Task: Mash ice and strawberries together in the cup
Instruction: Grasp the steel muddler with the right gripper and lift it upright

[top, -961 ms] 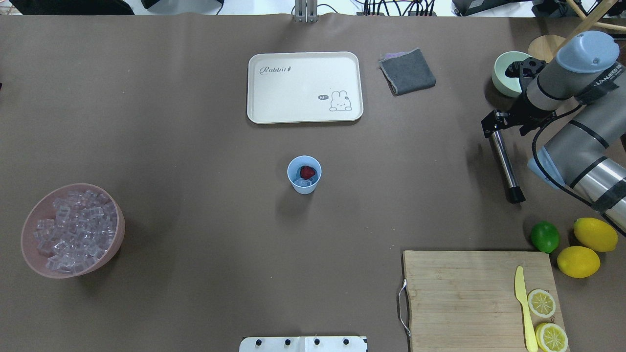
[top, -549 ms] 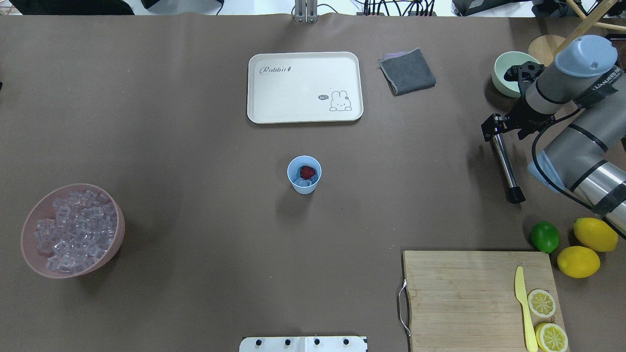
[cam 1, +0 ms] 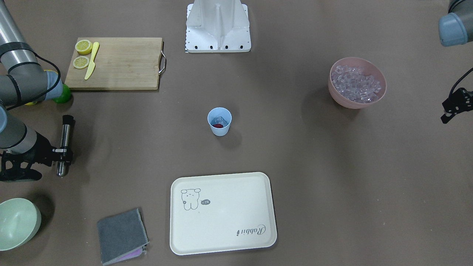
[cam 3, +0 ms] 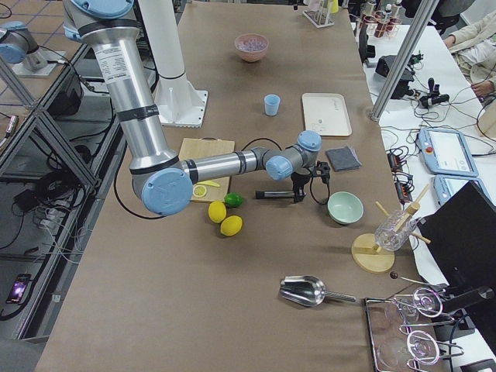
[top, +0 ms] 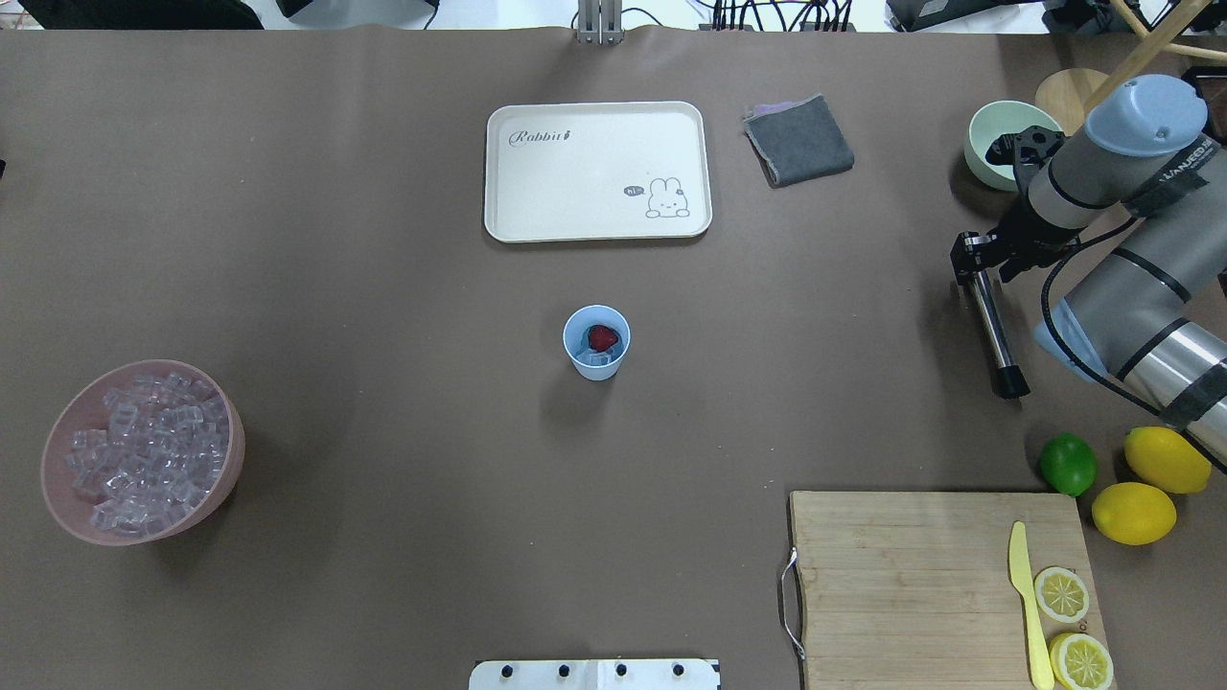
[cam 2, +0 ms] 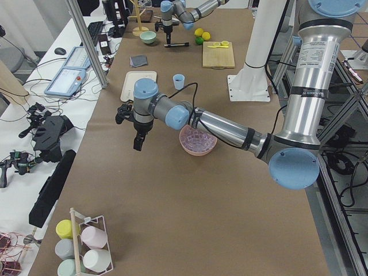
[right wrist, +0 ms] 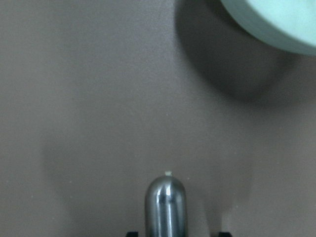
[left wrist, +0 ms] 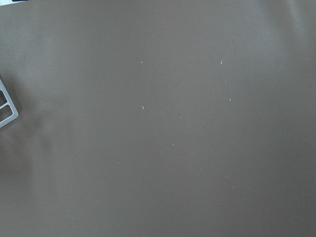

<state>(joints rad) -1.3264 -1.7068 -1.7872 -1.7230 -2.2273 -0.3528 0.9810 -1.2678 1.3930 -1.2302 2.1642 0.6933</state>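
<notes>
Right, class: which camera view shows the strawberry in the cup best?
The overhead exterior view: it looks down into the cup, so the red strawberry shows clearly. The front-facing view catches only a red sliver; side views show only the tiny cup; the wrist views miss it.

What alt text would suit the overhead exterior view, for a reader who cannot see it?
At the right side, the right claw straddles the far end of a metal muddler. In the middle stands a blue cup holding a strawberry and ice; a pink bowl of ice sits far left.
</notes>
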